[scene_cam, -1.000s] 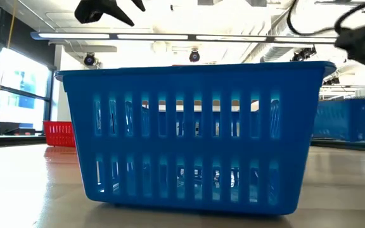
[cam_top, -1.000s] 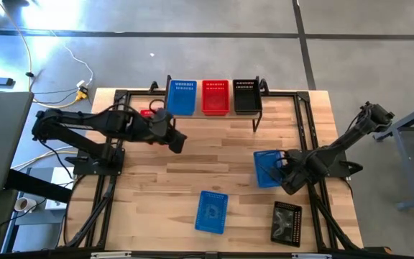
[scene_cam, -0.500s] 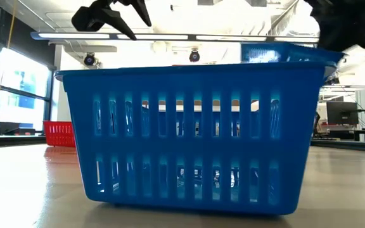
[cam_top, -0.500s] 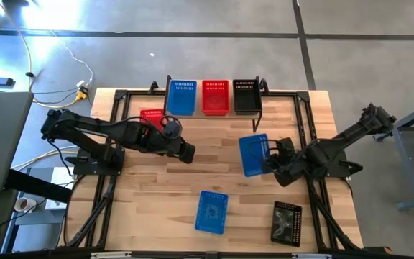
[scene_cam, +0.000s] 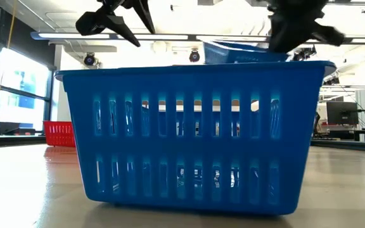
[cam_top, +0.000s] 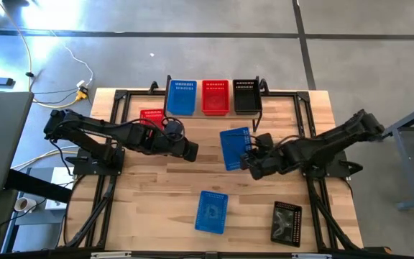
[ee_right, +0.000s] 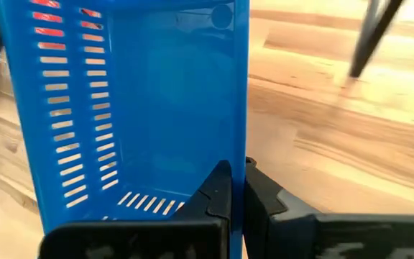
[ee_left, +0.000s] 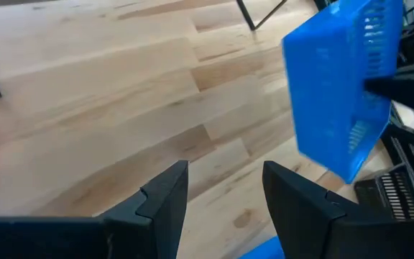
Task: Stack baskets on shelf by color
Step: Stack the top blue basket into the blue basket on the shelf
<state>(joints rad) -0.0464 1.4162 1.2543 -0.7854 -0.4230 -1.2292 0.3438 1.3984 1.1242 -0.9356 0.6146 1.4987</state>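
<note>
The shelf stands at the table's far edge and carries one blue, one red and one black basket side by side. My right gripper is shut on a second blue basket, held in the air over the table's middle. To its left, my left gripper hangs open with nothing between its fingers. A third blue basket rests on its bottom near the front edge and fills the low view. A red basket and a black basket also sit on the table. My right gripper pinches one side wall of the blue basket at its rim, with one finger inside the basket and one outside. The fingers slant down from the table's right. The basket is lifted clear of the table and tipped, its closed underside facing my left gripper.
Black frame rails run along the table's left and right sides. Bare wood lies between the shelf and the front blue basket. The shelf's thin black leg stands a short way beyond the held basket.
My right gripper has carried the blue basket up and toward the table's left, from near the right rail to the middle; the basket has risen clear and turned as the wrist rolled. My left gripper, still open, has sunk a little toward the table's middle and then kept still.
</note>
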